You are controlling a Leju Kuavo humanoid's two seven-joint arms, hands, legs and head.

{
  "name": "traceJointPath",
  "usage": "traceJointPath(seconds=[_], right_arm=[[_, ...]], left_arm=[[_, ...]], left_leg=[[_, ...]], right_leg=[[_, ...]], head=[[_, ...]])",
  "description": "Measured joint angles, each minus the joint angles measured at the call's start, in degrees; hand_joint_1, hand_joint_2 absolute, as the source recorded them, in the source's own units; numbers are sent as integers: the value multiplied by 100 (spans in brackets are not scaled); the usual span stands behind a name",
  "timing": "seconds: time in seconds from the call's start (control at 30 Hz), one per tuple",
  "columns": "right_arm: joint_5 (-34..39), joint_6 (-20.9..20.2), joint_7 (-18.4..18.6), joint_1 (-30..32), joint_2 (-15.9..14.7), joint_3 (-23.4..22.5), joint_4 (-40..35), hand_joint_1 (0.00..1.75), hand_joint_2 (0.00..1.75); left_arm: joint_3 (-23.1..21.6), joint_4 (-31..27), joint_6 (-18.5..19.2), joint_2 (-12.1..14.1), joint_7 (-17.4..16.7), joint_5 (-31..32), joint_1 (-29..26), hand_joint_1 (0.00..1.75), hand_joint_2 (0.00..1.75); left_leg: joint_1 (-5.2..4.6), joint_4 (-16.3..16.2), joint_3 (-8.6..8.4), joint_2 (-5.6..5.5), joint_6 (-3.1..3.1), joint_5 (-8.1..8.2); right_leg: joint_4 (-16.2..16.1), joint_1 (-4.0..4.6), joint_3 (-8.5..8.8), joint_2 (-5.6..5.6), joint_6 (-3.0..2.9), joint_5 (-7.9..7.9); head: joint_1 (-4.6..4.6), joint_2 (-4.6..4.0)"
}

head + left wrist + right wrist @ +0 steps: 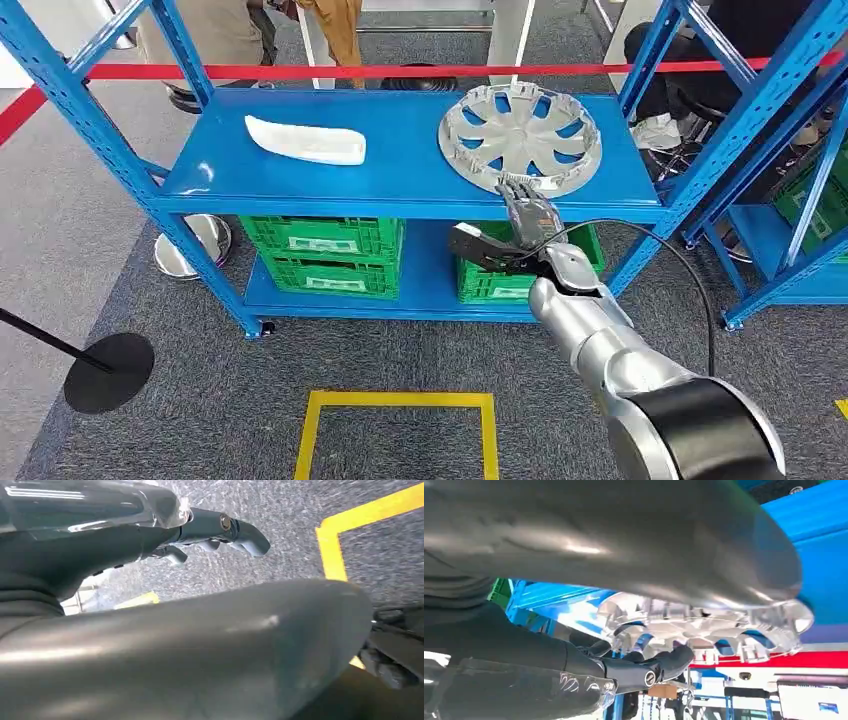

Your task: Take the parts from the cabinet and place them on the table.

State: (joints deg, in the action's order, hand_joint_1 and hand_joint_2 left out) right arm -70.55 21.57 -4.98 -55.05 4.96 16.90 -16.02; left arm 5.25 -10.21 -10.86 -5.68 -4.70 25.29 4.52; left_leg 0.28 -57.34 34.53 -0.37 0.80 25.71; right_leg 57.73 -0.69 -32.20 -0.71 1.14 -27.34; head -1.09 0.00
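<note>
Head view: my right hand (527, 222), fingers spread, reaches the near rim of the silver hubcap (520, 135) on the blue shelf (400, 160), right side. I judge it light, stiff, slippery plastic; grip the rim.

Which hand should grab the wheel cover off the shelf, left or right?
Right. The right hand is already at the near rim of the wheel cover on the shelf; the left hand hangs down over the floor.

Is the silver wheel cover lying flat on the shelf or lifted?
Flat: the wheel cover rests on the blue shelf; the right robot hand reaches its near rim.
</note>
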Motion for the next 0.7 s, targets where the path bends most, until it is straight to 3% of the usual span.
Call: traceJointPath(seconds=[0.03,0.07,0.13,0.17,0.2,0.23,0.27,0.33,0.37,0.47,0.5,0.53,0.57,0.67,0.7], right_arm=[[9,2,0,1,-2,0,-7,0,0],[15,2,0,-17,-2,0,-7,0,0],[24,0,-11,5,0,0,-2,0,0],[26,-6,-15,34,-2,0,4,0,0],[31,-9,-17,59,-2,0,7,0,0],[33,-9,-20,74,-2,0,7,0,0],[33,-9,-22,73,-2,0,7,0,0],[42,-9,-22,57,-7,-2,7,0,0],[44,-9,-22,48,-7,-2,7,0,0],[44,-7,-22,45,-13,-4,7,0,0],[46,-2,-22,39,-35,-7,7,0,0],[48,0,-24,35,-37,-7,0,0,0],[52,6,-33,25,-39,-9,0,0,0],[59,11,-50,61,-37,-9,0,0,0],[59,11,-50,81,-37,-9,0,0,0]], left_arm=[[2,0,-9,0,-4,0,-20,0,0],[2,2,-18,0,-2,0,-27,0,0],[2,2,-17,-7,-4,0,-29,0,0],[2,2,-20,-4,-11,0,-31,0,0],[2,2,-33,-4,-20,0,-40,0,0],[2,2,-46,-4,-20,0,-47,0,0],[2,2,-50,-4,-20,0,-58,0,0],[2,2,-57,-7,-2,2,-63,0,0],[2,2,-57,-7,4,13,-63,0,0],[2,2,-50,-11,13,46,-52,0,0],[2,2,-50,-13,13,52,-51,0,0],[2,0,-48,0,11,59,-58,0,0],[2,2,-48,-2,11,61,-56,0,0],[2,2,-33,-4,11,63,-51,0,0],[2,2,-31,-4,11,66,-53,0,0]], left_leg=[[23,24,-48,2,42,4],[24,23,-69,5,83,28],[19,22,-91,5,125,62],[15,20,-101,0,134,77],[14,20,-118,-10,132,94],[13,18,-150,-25,125,117],[11,18,-185,-28,118,142],[8,18,-282,-35,78,207],[-29,6,-289,-35,37,246],[2,27,-297,-28,-48,276],[-4,37,-316,-26,-87,295],[16,-9,-293,-22,-121,338],[7,-219,-201,-16,-143,451],[43,-1544,558,-5,-208,926],[43,-1803,758,0,-218,935]], right_leg=[[87,-8,-20,10,28,-53],[362,-8,-150,16,44,-180],[1342,-7,-691,16,71,-563],[1767,-8,-952,17,77,-668],[1923,-8,-1095,16,72,-630],[1781,-7,-1078,16,50,-454],[1405,-7,-936,17,22,-196],[297,9,-452,24,-59,379],[86,34,-325,39,-67,300],[64,70,-306,24,-114,260],[39,63,-286,20,-139,262],[4,5,-232,24,-162,274],[0,-6,-206,21,-207,247],[1,-7,-165,23,-241,191],[1,-8,-148,23,-239,174]], head=[[15,0],[44,0],[44,0],[50,0],[48,0],[50,0],[50,0],[53,0],[44,0],[44,0],[44,0],[50,0],[22,0],[-2,0],[-7,0]])
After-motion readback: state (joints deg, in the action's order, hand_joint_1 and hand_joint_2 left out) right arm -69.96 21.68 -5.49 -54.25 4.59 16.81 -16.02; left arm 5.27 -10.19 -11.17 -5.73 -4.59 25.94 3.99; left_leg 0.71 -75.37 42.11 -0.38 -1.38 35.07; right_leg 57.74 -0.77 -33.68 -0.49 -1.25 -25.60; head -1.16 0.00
